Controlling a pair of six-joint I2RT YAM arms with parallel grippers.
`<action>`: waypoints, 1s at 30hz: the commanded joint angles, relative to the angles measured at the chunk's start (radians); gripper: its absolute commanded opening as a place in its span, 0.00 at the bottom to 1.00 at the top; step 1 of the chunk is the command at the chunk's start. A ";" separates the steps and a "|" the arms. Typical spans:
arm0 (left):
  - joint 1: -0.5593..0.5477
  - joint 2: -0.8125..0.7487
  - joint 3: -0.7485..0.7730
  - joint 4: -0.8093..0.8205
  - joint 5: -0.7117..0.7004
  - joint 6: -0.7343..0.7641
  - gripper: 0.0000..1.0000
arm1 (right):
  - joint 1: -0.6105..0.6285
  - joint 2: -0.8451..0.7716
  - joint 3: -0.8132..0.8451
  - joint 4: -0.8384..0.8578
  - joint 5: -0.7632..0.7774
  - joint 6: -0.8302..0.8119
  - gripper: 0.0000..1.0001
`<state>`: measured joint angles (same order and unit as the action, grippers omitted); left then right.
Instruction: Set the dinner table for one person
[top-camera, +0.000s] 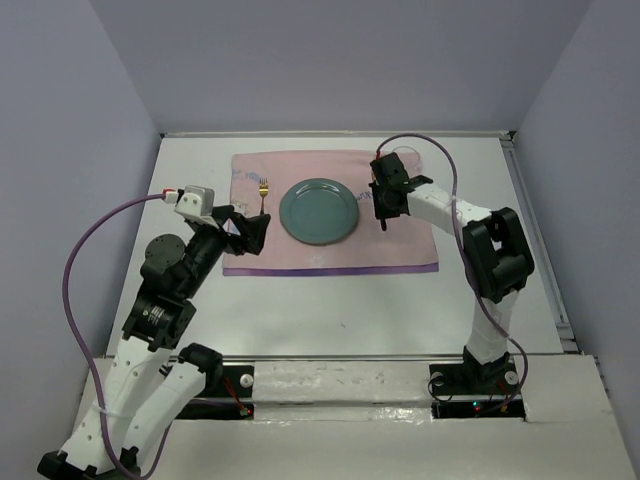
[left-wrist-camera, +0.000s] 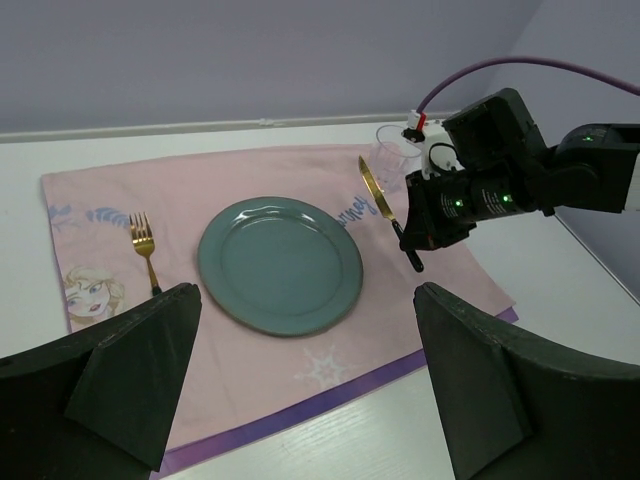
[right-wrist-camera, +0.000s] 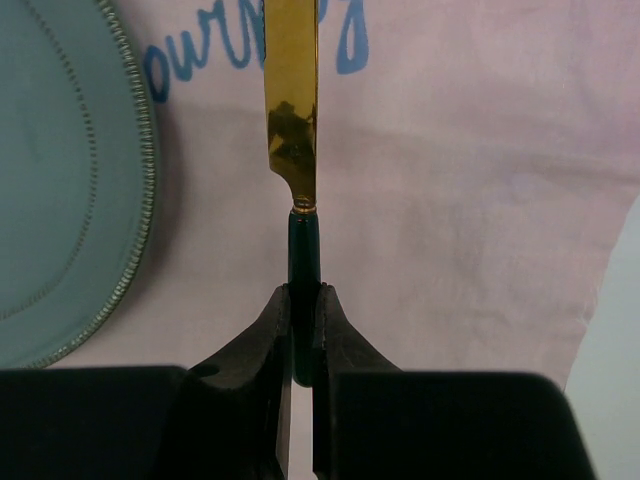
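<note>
Dinner table (top-camera: 330, 320) lies white and flat under both arms, with walls close at its far, left and right edges. A pink cloth (top-camera: 400, 250) covers its far middle part, and a wide bare strip of tabletop stays between the cloth and the arm bases.

The right gripper (right-wrist-camera: 300, 310) hangs over the right part of the cloth. Its two fingers are pressed together on the dark handle of a gold knife (right-wrist-camera: 292, 100), whose blade points straight ahead of the fingertips. Whether the blade touches the cloth I cannot tell. To the left of this gripper is the rim of a green plate (right-wrist-camera: 60, 180), with a narrow strip of bare cloth between rim and knife. To its right the cloth edge is near, then white tabletop. A clear glass (left-wrist-camera: 392, 150) stands just behind the gripper in the left wrist view.

The left gripper (left-wrist-camera: 310, 370) is spread wide and holds nothing. Ahead of its fingers lie the plate and, more to the left, a gold fork (left-wrist-camera: 145, 250) on the cloth.
</note>
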<state>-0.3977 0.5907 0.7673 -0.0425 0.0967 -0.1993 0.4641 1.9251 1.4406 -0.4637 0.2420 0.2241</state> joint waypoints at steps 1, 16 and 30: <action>-0.007 -0.002 0.003 0.044 0.000 0.012 0.99 | -0.031 0.021 0.055 0.068 -0.053 -0.006 0.00; -0.007 0.034 0.001 0.044 0.008 0.012 0.99 | -0.074 0.127 0.075 0.083 -0.136 0.066 0.00; -0.007 0.040 0.000 0.044 -0.002 0.014 0.99 | -0.084 0.060 0.052 0.082 -0.139 0.092 0.41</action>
<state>-0.3985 0.6319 0.7670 -0.0425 0.0971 -0.1993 0.3859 2.0502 1.4784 -0.4168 0.1177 0.3099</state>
